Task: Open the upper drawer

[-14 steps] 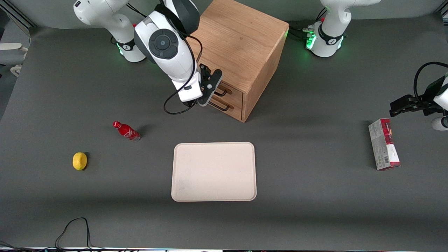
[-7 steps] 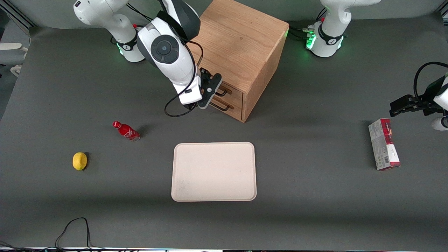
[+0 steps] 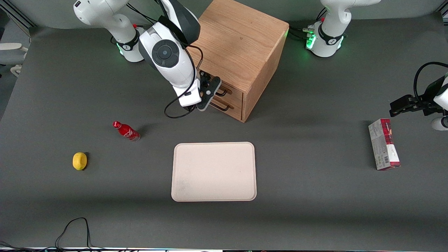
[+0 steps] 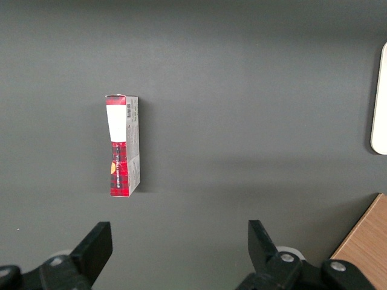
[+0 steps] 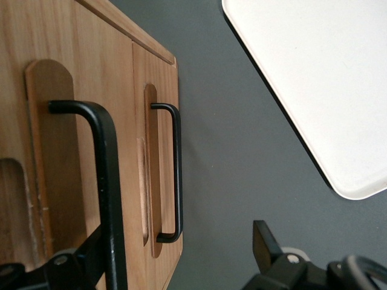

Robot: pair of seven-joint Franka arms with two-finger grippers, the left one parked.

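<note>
The light oak cabinet (image 3: 241, 38) stands at the back of the table. Its upper drawer (image 3: 235, 91) looks shut, with its dark bar handle (image 3: 223, 92) partly hidden by my hand. The lower drawer's handle (image 3: 224, 106) shows just under it. My right gripper (image 3: 209, 93) is open right in front of the drawer fronts. In the right wrist view the upper handle (image 5: 110, 181) runs close by, just inside one of the fingers (image 5: 91, 257), the gripper (image 5: 181, 257) spread wide around it. The lower handle (image 5: 176, 175) is farther off.
A cream tray (image 3: 214, 171) lies nearer the front camera than the cabinet. A red bottle (image 3: 126, 130) and a yellow lemon (image 3: 79, 161) lie toward the working arm's end. A red and white carton (image 3: 383, 148) lies toward the parked arm's end.
My right arm's wrist and hand have shifted slightly down in front of the drawer fronts. The drawers and the other things have not moved.
</note>
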